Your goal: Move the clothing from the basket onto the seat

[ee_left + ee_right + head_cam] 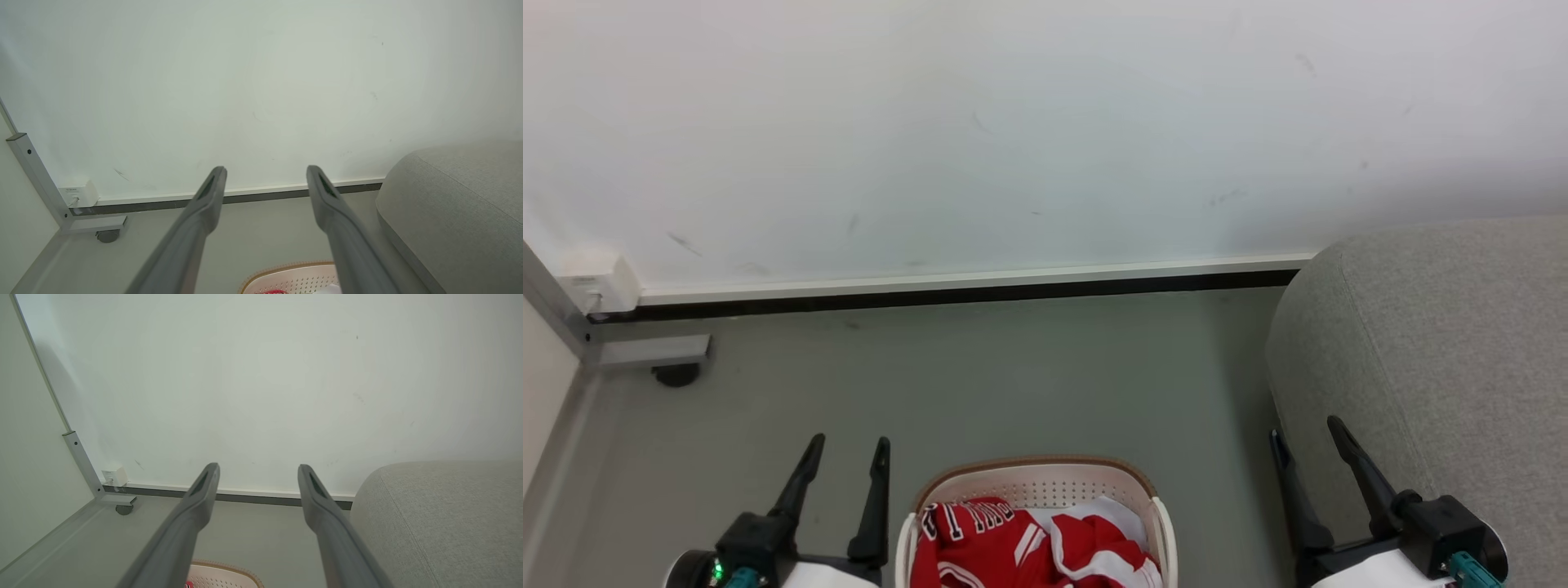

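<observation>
Left claw (849, 443) and right claw (1303, 430), fingers apart, empty, flank basket (1045, 488) holding clothing (996, 543) beside seat (1421, 343).

Soft, even light lay bright on the white wall (1045, 122), without glare. A faint shadow edged the floor (1013, 384) beside the sofa (1437, 343); the wrist views dimmed toward their corners.

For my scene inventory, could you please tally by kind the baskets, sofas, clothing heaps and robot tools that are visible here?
Baskets: 1, the basket
Sofas: 1, the seat
Clothing heaps: 1, the clothing in the basket; how many garments is unclear
Tools: 2, left tool and right tool, both open
Total: 5
</observation>
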Tool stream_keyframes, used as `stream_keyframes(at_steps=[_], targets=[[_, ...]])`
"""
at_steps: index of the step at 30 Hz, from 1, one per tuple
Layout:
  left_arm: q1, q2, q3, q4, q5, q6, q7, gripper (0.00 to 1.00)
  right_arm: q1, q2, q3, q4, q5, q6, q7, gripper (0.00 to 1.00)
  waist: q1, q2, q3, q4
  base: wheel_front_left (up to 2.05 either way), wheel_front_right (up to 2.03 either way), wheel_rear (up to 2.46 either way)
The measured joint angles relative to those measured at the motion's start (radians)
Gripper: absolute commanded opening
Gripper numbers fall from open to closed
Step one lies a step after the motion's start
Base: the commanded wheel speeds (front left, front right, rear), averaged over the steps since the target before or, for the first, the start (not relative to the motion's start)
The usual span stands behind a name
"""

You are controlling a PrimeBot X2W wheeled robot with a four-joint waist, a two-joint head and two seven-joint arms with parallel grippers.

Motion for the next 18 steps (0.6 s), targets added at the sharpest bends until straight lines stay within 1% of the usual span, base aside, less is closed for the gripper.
stream_keyframes(at_steps=[5,10,16,18], targets=[[0.001,-0.002,0.007,0.012,-0.002,0.000,0.000,1.00,-0.014,0.000,0.018,0.000,0.000,0.000,0.000,1.00,0.0000,0.0000,0.019,-0.031,0.00,0.00,0.00],[-0.018,-0.002,0.017,0.022,-0.002,-0.003,0.000,1.00,-0.029,0.000,0.007,-0.009,0.000,0.000,0.000,1.00,0.0000,0.0000,0.063,-0.063,0.00,0.00,0.00],[-0.057,0.000,0.027,0.039,-0.007,-0.023,0.000,1.00,-0.061,-0.001,-0.001,-0.034,0.011,0.000,0.000,1.00,0.0000,-0.0001,0.131,-0.110,0.00,0.00,0.00],[-0.078,0.013,0.026,0.045,0.000,-0.030,0.000,1.00,-0.072,-0.001,-0.006,-0.047,0.014,0.000,0.000,1.00,0.0000,0.0000,0.160,-0.124,0.00,0.00,0.00]])
